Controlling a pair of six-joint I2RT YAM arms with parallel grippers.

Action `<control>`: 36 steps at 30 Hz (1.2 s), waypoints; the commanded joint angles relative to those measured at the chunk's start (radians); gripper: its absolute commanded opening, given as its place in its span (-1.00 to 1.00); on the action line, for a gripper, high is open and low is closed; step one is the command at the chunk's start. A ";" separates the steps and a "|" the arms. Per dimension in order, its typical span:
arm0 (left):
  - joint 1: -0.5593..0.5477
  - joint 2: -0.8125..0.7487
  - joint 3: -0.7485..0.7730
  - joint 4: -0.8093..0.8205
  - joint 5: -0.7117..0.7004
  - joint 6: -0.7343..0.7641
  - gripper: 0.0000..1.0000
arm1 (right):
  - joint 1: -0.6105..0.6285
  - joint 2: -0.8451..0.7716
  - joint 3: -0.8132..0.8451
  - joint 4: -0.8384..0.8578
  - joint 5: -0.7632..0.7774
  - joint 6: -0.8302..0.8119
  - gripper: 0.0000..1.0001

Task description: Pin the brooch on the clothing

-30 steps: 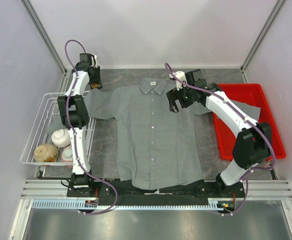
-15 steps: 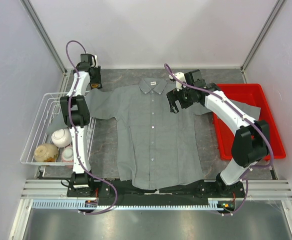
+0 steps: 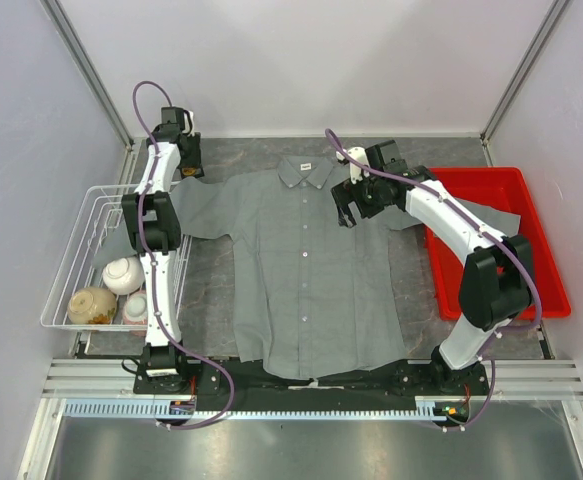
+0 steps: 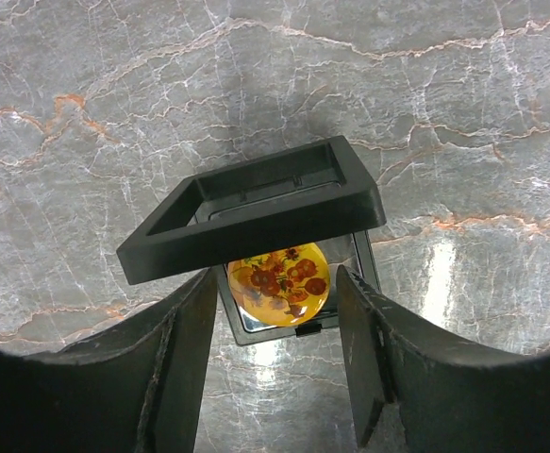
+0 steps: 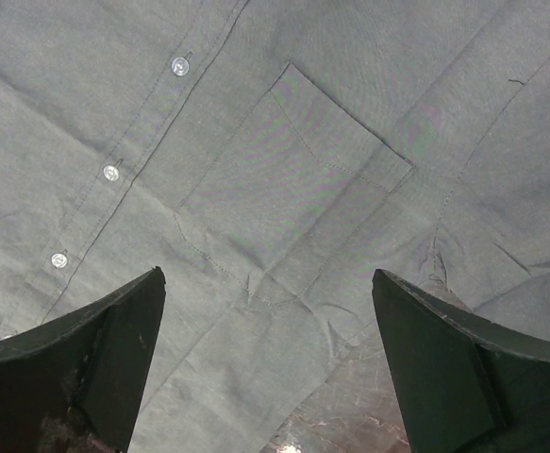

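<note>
- Tiny orange-gold round brooch [image 4: 278,274] is lying unpicked in an open black box [image 4: 256,203] on the marble surface [image 4: 463,113]. Left tool [image 3: 187,168] is straddling it, half-spread, gripping nothing.
- Right tool [image 5: 265,276] is hovering wide apart and empty over the grey button-front shirt [image 3: 306,270]; all the pinning is left to do.

brooch [image 4: 279,281] — glossy, clothing [image 5: 256,170] — matt cloth

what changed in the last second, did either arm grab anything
Very little. The right arm's elbow swung slightly toward the shirt; the right gripper still hovers open over its chest pocket. The left arm's elbow crept toward the shirt; the left gripper stays open over the brooch in its black case. Nothing was grasped or released. The shirt, wire basket and red bin stayed put.
</note>
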 commanded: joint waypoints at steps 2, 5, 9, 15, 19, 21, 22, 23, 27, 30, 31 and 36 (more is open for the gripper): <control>0.006 0.037 0.083 -0.061 -0.010 0.028 0.22 | -0.006 0.009 0.052 0.009 0.014 0.003 0.96; 0.009 0.039 0.091 -0.067 0.016 0.037 0.19 | -0.006 0.012 0.055 0.007 0.017 0.003 0.96; 0.009 0.055 0.117 -0.090 0.039 0.048 0.15 | -0.006 0.020 0.063 0.004 0.022 0.000 0.96; 0.008 0.062 0.126 -0.107 0.075 0.068 -0.32 | -0.010 0.026 0.070 0.001 0.028 -0.003 0.96; 0.000 0.052 0.112 -0.101 0.114 0.105 -0.44 | -0.010 0.032 0.073 -0.001 0.024 -0.001 0.94; -0.004 0.040 0.079 -0.078 0.116 0.132 -0.46 | -0.010 0.033 0.076 -0.001 0.022 -0.003 0.95; -0.009 0.031 0.071 -0.071 0.127 0.140 -0.46 | -0.010 0.038 0.079 -0.001 0.021 -0.003 0.94; -0.012 0.028 0.054 -0.067 0.133 0.143 -0.49 | -0.012 0.036 0.079 0.001 0.021 -0.001 0.94; -0.021 0.019 0.046 -0.061 0.160 0.169 -0.61 | -0.010 0.038 0.078 -0.001 0.021 -0.001 0.93; -0.031 0.011 0.036 -0.061 0.182 0.175 -0.69 | -0.010 0.036 0.073 -0.001 0.019 -0.003 0.93; -0.034 0.009 0.034 -0.062 0.200 0.178 -0.71 | -0.010 0.033 0.072 0.001 0.019 -0.003 0.93; -0.047 -0.010 0.003 -0.064 0.251 0.200 -0.83 | -0.014 0.026 0.063 0.001 0.022 -0.004 0.92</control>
